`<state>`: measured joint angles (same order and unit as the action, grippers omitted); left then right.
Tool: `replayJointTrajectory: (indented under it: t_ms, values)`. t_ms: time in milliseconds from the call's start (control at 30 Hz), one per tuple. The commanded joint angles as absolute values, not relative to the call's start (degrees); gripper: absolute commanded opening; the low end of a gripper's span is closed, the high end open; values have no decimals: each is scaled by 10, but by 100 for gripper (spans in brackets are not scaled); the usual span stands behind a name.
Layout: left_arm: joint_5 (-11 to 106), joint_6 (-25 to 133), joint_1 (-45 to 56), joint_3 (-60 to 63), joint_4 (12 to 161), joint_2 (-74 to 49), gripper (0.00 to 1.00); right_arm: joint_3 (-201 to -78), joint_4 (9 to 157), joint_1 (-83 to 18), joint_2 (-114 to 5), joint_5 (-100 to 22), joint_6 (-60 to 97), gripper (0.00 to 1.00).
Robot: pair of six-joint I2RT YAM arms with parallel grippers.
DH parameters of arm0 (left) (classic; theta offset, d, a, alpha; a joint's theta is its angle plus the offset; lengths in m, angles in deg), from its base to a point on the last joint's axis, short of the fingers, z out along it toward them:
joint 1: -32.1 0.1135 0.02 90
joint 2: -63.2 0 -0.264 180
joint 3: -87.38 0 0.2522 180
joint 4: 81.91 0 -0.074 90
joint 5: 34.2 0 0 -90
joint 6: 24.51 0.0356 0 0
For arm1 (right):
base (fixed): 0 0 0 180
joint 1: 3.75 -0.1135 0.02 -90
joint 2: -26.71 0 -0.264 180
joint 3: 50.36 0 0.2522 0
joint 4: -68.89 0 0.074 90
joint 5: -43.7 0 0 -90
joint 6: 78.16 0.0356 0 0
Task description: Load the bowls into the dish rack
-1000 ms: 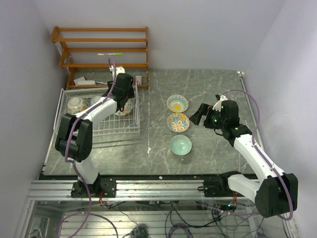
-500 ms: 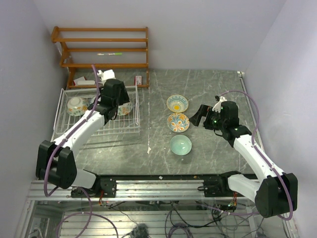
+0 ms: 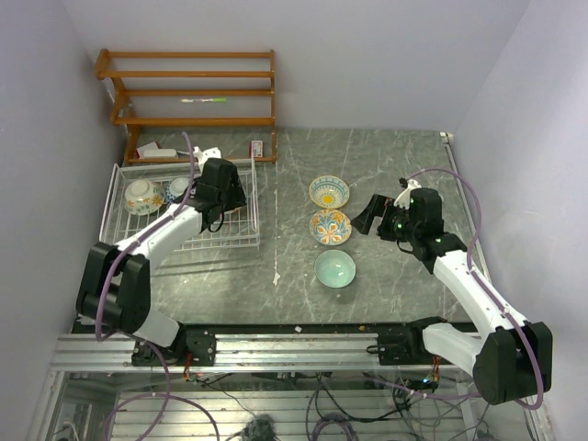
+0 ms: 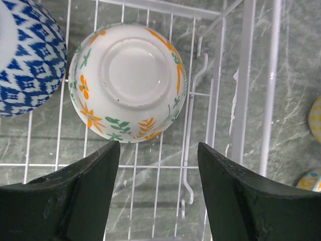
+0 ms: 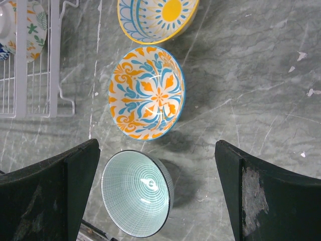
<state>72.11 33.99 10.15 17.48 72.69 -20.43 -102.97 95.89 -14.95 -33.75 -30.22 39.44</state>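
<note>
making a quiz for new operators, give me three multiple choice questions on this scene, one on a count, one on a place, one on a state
1. How many bowls sit on the table outside the dish rack?
A one
B three
C five

2. Where is the pale teal bowl?
A on the table, nearest the arm bases in its column
B in the dish rack
C inside another bowl

3. How does the orange-flowered bowl below the left gripper lie?
A upright
B on its side
C upside down

Answers:
1 B, the top view shows three in a column.
2 A, it is the column's near end.
3 C, its foot ring faces the left wrist camera.
</note>
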Motion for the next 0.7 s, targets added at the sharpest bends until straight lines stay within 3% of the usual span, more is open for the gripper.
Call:
replayJointTrajectory:
  t_ms: [0, 667]
  values:
    - [702, 331, 101, 175, 758, -236, 74, -1031, 957, -146, -334, -305, 394, 99]
    - [759, 355, 106, 152, 861, -331, 73, -1039, 956, -146, -351, -312, 386, 99]
